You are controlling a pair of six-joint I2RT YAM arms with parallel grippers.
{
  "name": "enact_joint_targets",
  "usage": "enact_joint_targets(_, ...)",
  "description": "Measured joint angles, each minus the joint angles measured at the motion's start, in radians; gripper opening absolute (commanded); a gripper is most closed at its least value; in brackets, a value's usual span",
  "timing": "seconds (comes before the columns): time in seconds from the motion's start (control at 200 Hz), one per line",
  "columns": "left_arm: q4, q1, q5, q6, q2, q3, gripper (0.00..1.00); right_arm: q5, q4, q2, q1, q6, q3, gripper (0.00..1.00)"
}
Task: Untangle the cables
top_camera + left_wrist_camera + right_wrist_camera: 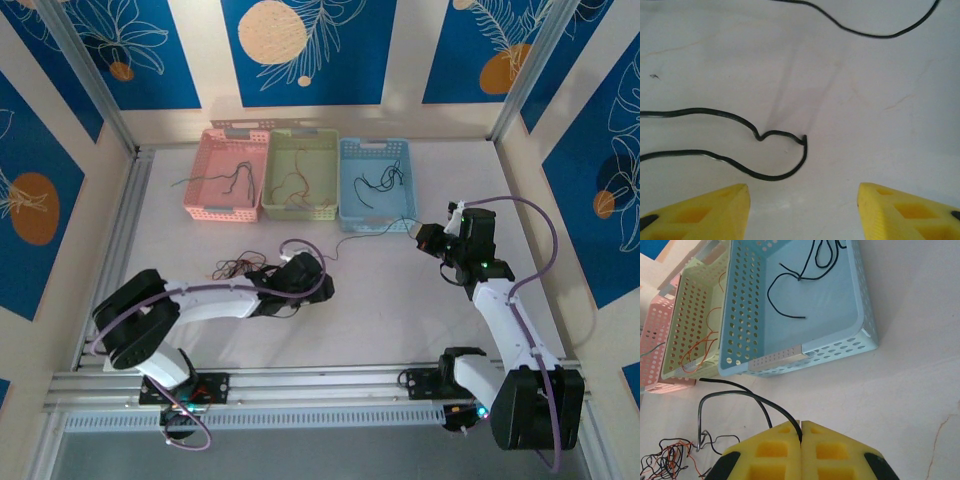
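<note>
right claw point(801, 436) pinching black cable point(747, 396) trailing leftward toward tangle point(665, 460), left claw point(803, 192) hanging apart over looped cable point(715, 112) lying sideways

Blue basket point(740, 305) perforated plastic — cables point(804, 150) glossy — table point(865, 100) matt, smooth.

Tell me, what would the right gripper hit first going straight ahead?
Probably the near wall of the blue basket. The right gripper, shut on a black cable, points at it, though depth is unclear.
</note>
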Motion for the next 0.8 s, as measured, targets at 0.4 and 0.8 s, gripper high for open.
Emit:
enact_joint_targets(0.4,-0.569,-0.006,-0.079,0.738,0.182,0.575,0.67,-0.006,0.005,0.001,0.000,0.000,0.000,0.00)
enact_joint_targets(0.8,-0.752,0.007,-0.155,1.155,0.288,0.556,0.65,-0.006,0.005,0.004,0.000,0.000,0.000,0.00)
